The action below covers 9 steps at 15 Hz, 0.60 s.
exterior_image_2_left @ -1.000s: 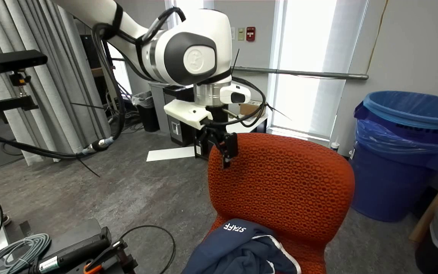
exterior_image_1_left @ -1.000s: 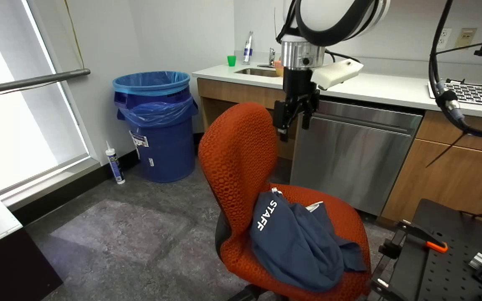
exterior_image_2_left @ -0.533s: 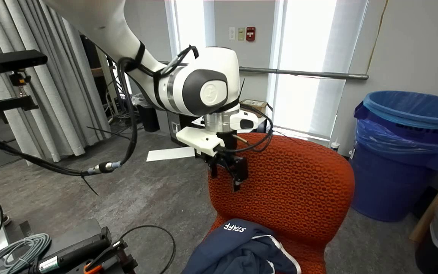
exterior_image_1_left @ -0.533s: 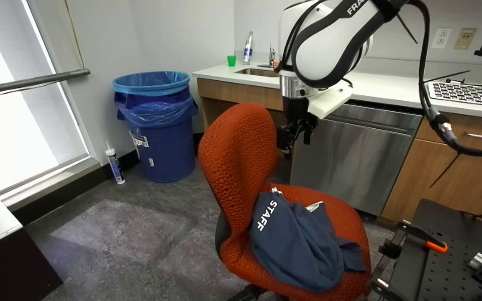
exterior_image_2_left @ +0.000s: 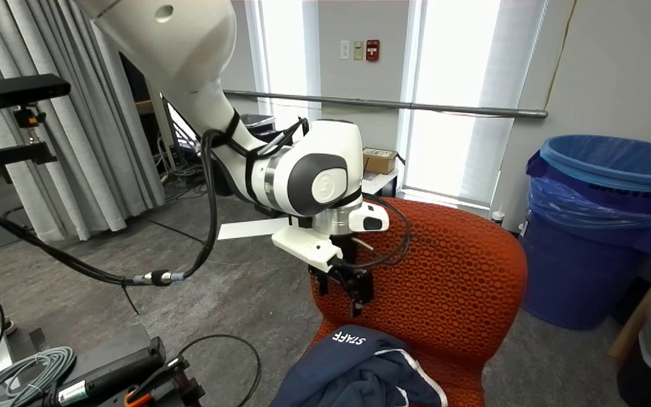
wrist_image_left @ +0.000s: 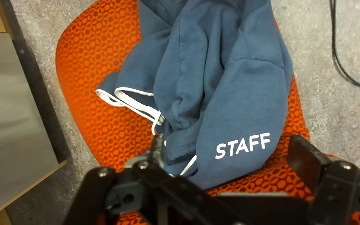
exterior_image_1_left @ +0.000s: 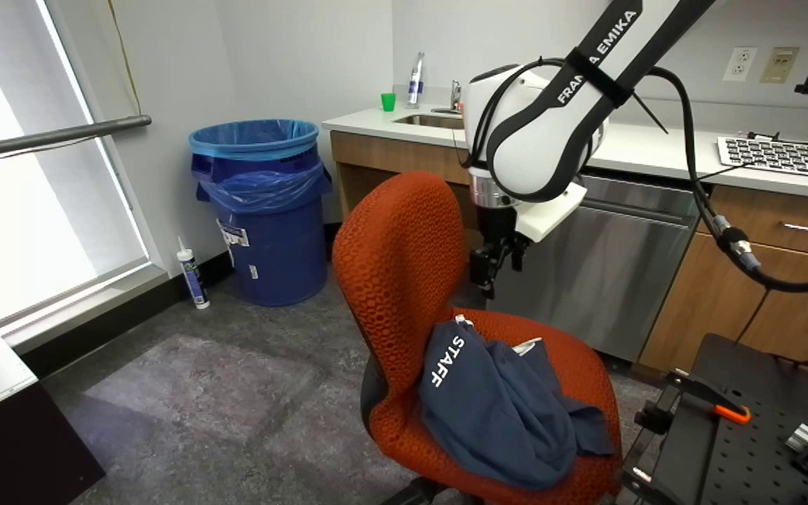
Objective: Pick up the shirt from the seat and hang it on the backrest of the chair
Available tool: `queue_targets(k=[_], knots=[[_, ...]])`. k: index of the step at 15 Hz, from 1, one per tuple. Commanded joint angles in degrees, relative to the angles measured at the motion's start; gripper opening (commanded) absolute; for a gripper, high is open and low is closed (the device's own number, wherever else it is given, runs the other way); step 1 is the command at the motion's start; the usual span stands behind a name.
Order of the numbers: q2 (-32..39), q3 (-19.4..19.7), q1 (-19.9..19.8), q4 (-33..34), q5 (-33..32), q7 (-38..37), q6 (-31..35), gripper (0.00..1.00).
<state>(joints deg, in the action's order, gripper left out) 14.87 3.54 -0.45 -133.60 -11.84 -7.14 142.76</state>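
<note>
The dark slate-blue shirt (exterior_image_1_left: 502, 421) lies bunched on the orange-red seat (exterior_image_1_left: 583, 358); its white STAFF lettering is near the backrest (exterior_image_1_left: 404, 259) of the chair. The shirt also shows in an exterior view (exterior_image_2_left: 348, 367) and in the wrist view (wrist_image_left: 245, 103), with white zipper trim. My gripper (exterior_image_1_left: 502, 277) is open and empty. It hangs above the seat in front of the backrest (exterior_image_2_left: 433, 271), apart from the shirt. In the wrist view the fingertips of my gripper (wrist_image_left: 227, 140) stand wide apart, with the lettered part of the shirt between them in the picture.
A blue trash bin stands behind the chair. A counter (exterior_image_1_left: 362, 125) with a steel dishwasher (exterior_image_1_left: 586, 273) runs along the wall. A black perforated cart (exterior_image_1_left: 748, 449) stands close to the seat's front. An arm cable (exterior_image_2_left: 209, 209) hangs beside the arm.
My gripper has moved down in front of the backrest, lower over the shirt, staying open. The shirt and chair have not moved.
</note>
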Motion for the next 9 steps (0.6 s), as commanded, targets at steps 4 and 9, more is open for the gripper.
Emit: queue_targets(k=[4, 9], knots=[[1.1, 0.4, 0.3, 0.9, 0.2, 0.2, 0.4, 1.00], [1.1, 0.4, 0.3, 1.2, 0.2, 0.2, 0.4, 1.00]])
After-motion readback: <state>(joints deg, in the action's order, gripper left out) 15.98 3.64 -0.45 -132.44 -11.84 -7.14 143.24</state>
